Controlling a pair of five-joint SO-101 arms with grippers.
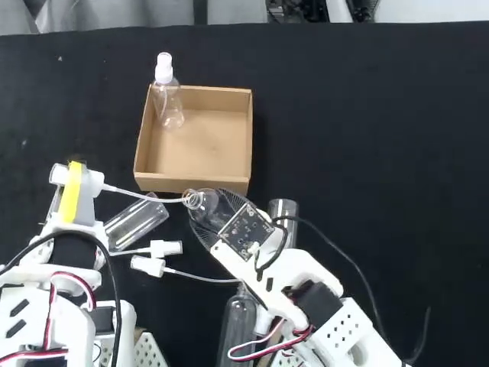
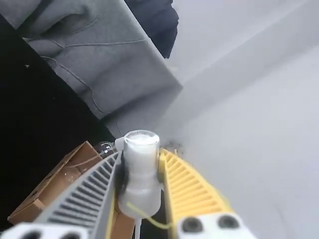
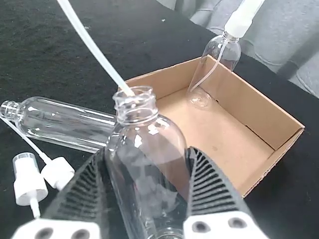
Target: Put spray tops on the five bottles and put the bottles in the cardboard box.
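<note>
high view has the left gripper (image 1: 75, 183) at the near left of the table, its fingers closed on a spray top (image 1: 85, 178). the right gripper (image 1: 229, 222) sits near the middle, fingers clamped around the body of a clear bottle (image 1: 208, 206) with its neck pointing left. the top's dip tube (image 1: 145, 196) runs right from the top to the bottle's mouth. in the right wrist view the tip seems to sit just inside the neck, though the clear plastic makes that hard to settle.

the step in hand looks like threading the tube for a second bottle. one capped bottle (image 1: 166, 95) already stands in the far left corner of the cardboard box (image 1: 195, 90). three bare bottles wait on the table: one (image 1: 137, 222) lying near the box's left corner, one (image 1: 283, 210) just right of the right gripper, and one (image 1: 237, 325) partly under the right arm. two loose tops (image 1: 164, 248) lie between the arms.

the next move probably calls for sliding the top rightward along the tube's own line, so the thin tube does not bow, until the collar meets the neck, then seating it.

the box's near wall stands just beyond the bottle's mouth, so there is little slack on the far side. the loose tops crowd the near side. open table lies to the right of the box.
</note>
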